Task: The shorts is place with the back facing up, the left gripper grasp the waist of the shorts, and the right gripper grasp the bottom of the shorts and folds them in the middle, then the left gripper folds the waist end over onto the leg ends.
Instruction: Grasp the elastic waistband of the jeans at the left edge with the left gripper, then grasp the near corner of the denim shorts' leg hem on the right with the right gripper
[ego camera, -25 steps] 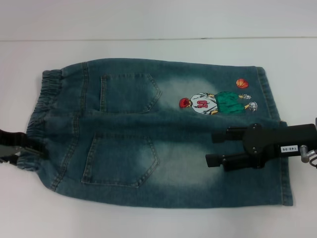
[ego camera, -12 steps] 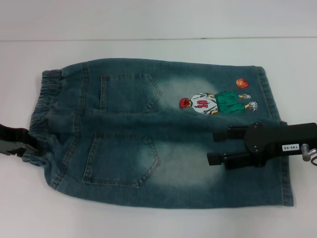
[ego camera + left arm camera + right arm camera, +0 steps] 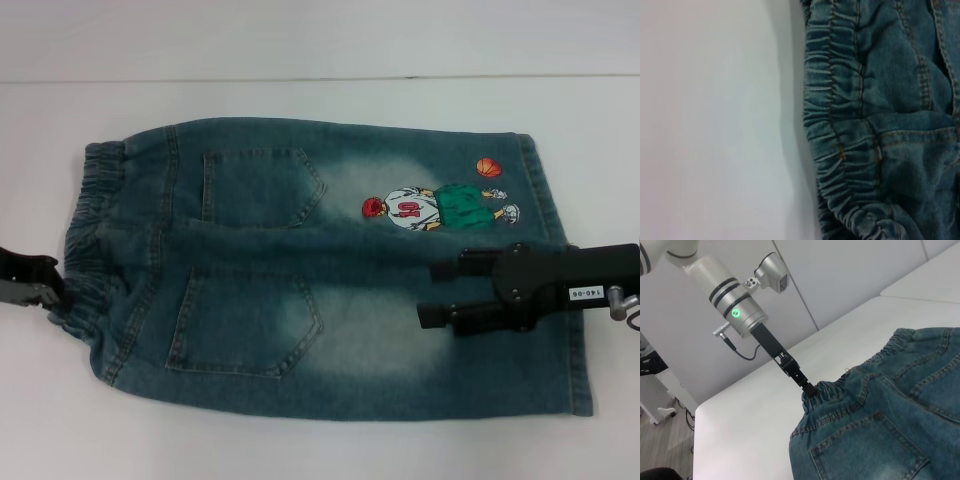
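Note:
Blue denim shorts (image 3: 280, 330) lie flat with the back pockets up, the elastic waist (image 3: 88, 215) to the left and the leg hems (image 3: 578, 360) to the right. A cartoon basketball player (image 3: 440, 205) is printed on the far leg. My left gripper (image 3: 40, 285) is at the waist's near-left edge. The right wrist view shows the left gripper's tip (image 3: 808, 389) touching the gathered waistband (image 3: 840, 386). The left wrist view shows only the waistband (image 3: 840, 135), some denim next to it and table. My right gripper (image 3: 430, 296) is open above the near leg, close to the hem.
The shorts lie on a white table (image 3: 320, 440), whose far edge (image 3: 320, 78) meets another white tabletop. Bare table surrounds the shorts on all sides. The left arm (image 3: 735, 300) reaches in from beyond the waist end.
My left gripper has slid left and slightly up, from overlapping the waistband to its outer edge. The right gripper has barely moved. The waistband's near corner has moved in slightly; the rest of the shorts lies as before.

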